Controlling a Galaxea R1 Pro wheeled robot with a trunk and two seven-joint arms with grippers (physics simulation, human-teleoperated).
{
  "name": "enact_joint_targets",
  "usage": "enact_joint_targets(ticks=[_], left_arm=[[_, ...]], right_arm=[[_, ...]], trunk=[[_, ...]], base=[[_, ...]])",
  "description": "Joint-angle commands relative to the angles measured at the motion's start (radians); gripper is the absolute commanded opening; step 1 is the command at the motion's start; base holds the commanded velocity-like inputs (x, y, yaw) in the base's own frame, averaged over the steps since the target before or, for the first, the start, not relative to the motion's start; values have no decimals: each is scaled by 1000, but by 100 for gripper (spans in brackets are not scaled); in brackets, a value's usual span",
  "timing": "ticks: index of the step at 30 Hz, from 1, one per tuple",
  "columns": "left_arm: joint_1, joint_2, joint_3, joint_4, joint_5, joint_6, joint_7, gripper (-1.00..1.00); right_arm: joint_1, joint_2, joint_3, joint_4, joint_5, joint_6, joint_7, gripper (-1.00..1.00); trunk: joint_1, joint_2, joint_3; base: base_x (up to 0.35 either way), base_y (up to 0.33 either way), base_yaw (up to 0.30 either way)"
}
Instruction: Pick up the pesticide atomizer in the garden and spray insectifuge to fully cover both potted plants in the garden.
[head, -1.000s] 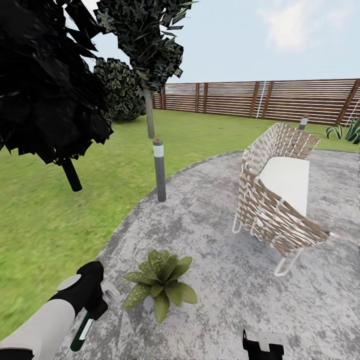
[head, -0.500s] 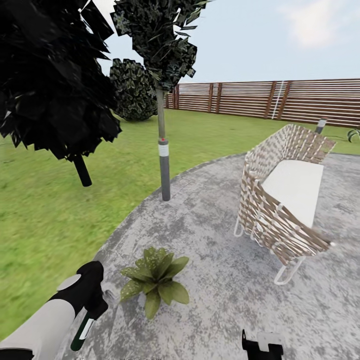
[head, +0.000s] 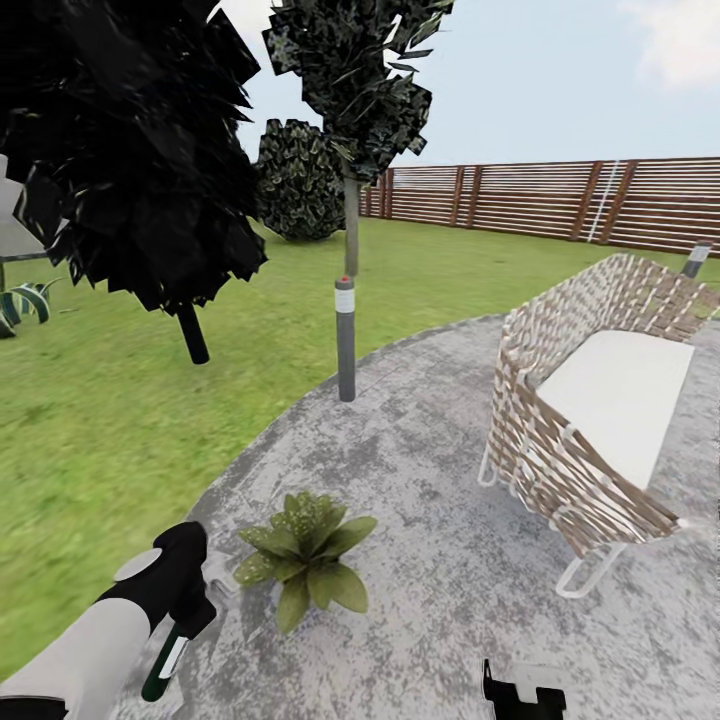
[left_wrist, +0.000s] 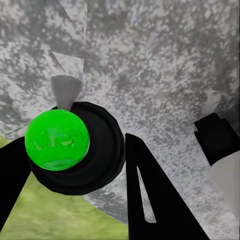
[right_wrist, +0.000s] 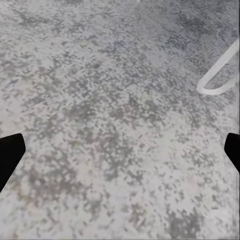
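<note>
My left gripper is at the lower left of the head view, shut on the pesticide atomizer, a slim dark green bottle with a white label strip that hangs down from the fingers. In the left wrist view the atomizer appears end-on as a dark round body with a bright green disc, held between the black fingers. A potted plant with broad pointed green leaves stands on the grey patio, just right of the left gripper. My right gripper is open and empty low over the paving.
A woven chair with a white cushion stands on the patio at the right; its white leg is near the right gripper. A grey bollard lamp marks the patio edge. Dark trees rise from the lawn, with a wooden fence behind.
The whole view has swung to the left, so the chair, lamp and trees sit further right in the picture. Both arms hold their places in the picture, and the atomizer stays gripped.
</note>
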Motion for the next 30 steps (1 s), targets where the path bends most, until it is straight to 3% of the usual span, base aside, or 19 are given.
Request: enact_joint_targets(ticks=[1,6,16,18,30], left_arm=[[0,1,-4,-3,-8,5,-10,-100],[0,1,-4,-5,-8,5,-10,-100],[0,1,-1,-6,-7,6,-10,-100],[0,1,15,-6,-7,6,-10,-100],[0,1,29,-3,-7,5,-12,-100]], right_arm=[[0,0,9,0,-8,-2,-2,100],[0,0,9,0,-8,-2,-3,100],[0,0,9,0,-8,-2,-2,100],[0,0,9,0,-8,-2,-2,100],[-1,1,9,0,-8,-2,-2,100]], trunk=[[0,0,-1],[0,0,-1],[0,0,-1],[0,0,-1],[0,0,-1]], base=[[10,-271,7],[2,-272,59],[-38,-273,266],[7,-273,276],[126,-265,258]])
